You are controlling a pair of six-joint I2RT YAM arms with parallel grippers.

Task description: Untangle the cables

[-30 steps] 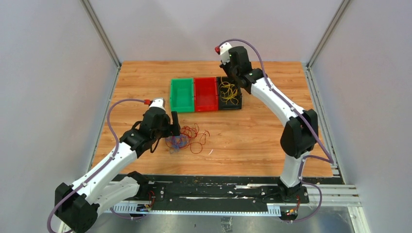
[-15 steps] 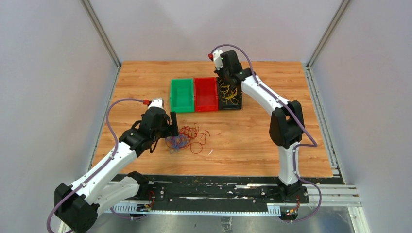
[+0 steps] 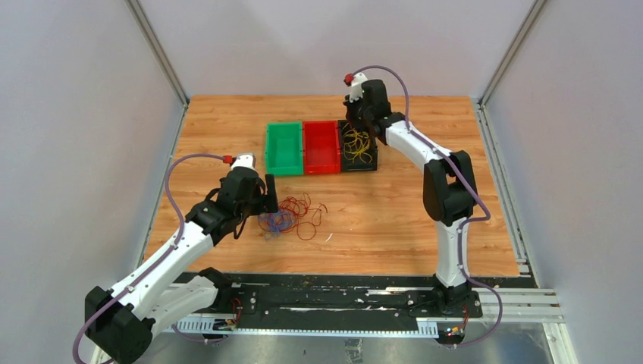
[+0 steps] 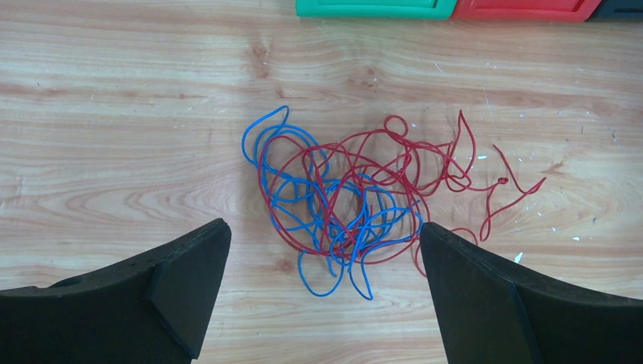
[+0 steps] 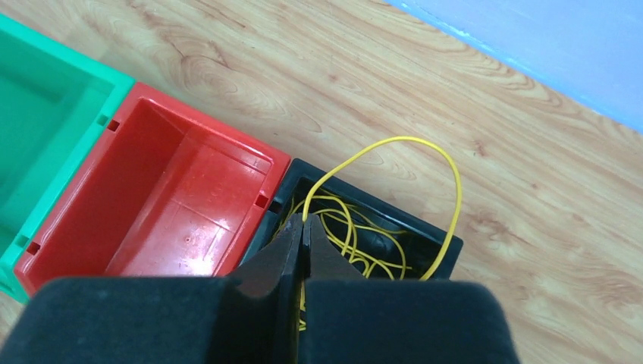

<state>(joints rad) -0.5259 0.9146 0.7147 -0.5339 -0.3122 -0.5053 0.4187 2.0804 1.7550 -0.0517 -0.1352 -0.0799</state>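
A tangle of red cables point(image 4: 394, 163) and blue cables point(image 4: 334, 220) lies on the wooden table; it also shows in the top view point(image 3: 292, 214). My left gripper point(image 4: 322, 262) hangs open above it, one finger on each side, touching nothing. My right gripper point(image 5: 305, 231) is shut on a yellow cable point(image 5: 425, 148) that arches up out of the black bin point(image 5: 443, 250). More yellow cables point(image 3: 356, 142) lie in that bin.
A green bin point(image 3: 283, 149), a red bin point(image 3: 321, 147) and the black bin point(image 3: 371, 162) stand side by side at the back middle of the table. The green and red bins hold nothing. Grey walls enclose the table on three sides.
My right arm has swung over the black bin and come down a little with the yellow cable. My left arm and the red and blue tangle have not moved.
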